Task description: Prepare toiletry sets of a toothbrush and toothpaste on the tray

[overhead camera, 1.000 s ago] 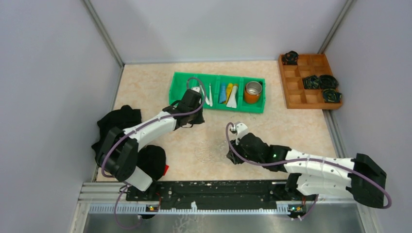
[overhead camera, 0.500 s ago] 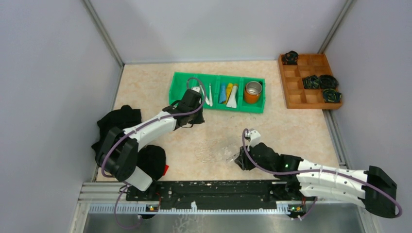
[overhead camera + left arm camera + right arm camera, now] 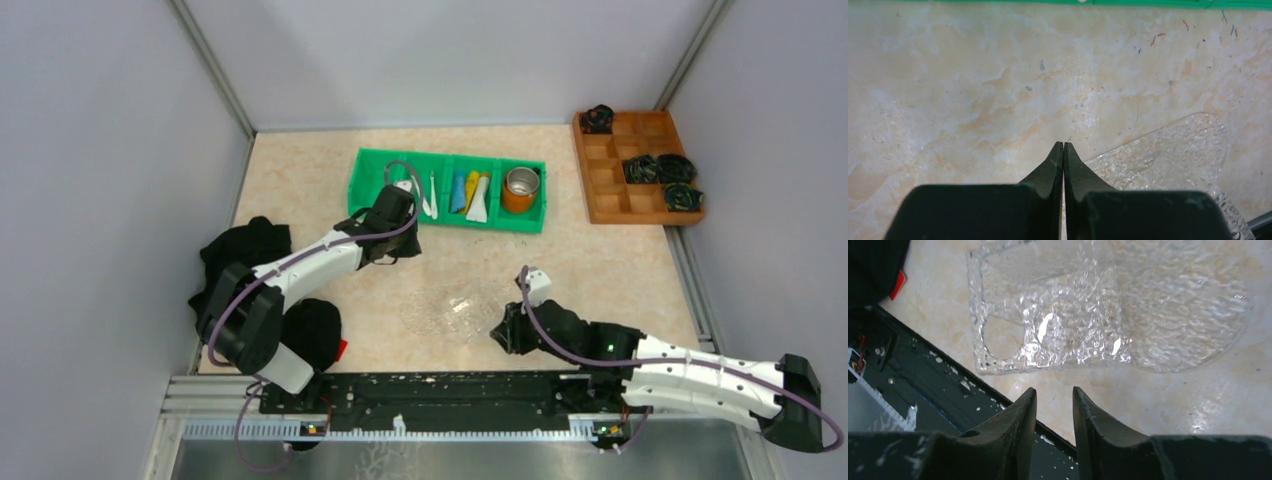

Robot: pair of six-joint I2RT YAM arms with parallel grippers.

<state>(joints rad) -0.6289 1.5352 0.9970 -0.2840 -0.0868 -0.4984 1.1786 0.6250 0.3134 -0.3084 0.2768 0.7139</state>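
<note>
The clear tray [image 3: 455,312] lies flat on the table, empty, near the front edge; it also shows in the right wrist view [image 3: 1098,315] and at the lower right of the left wrist view [image 3: 1173,150]. Two white toothbrushes [image 3: 430,195] lie in the green bin [image 3: 375,165]. The blue [image 3: 458,192], yellow [image 3: 471,188] and white [image 3: 480,203] toothpaste tubes lie in the adjoining compartment. My left gripper [image 3: 393,248] [image 3: 1063,144] is shut and empty, just in front of the bin, left of the tray. My right gripper [image 3: 503,330] [image 3: 1054,390] is slightly open and empty, just off the tray's right near edge.
A copper can [image 3: 520,190] stands in the bin's right compartment. A brown wooden box [image 3: 612,205] with black bundles sits at the far right. Black cloth [image 3: 245,250] lies by the left wall. The black base rail [image 3: 440,390] runs along the near edge.
My right arm has drawn back to the right and toward the near edge, uncovering the tray's right end. The left arm has not moved.
</note>
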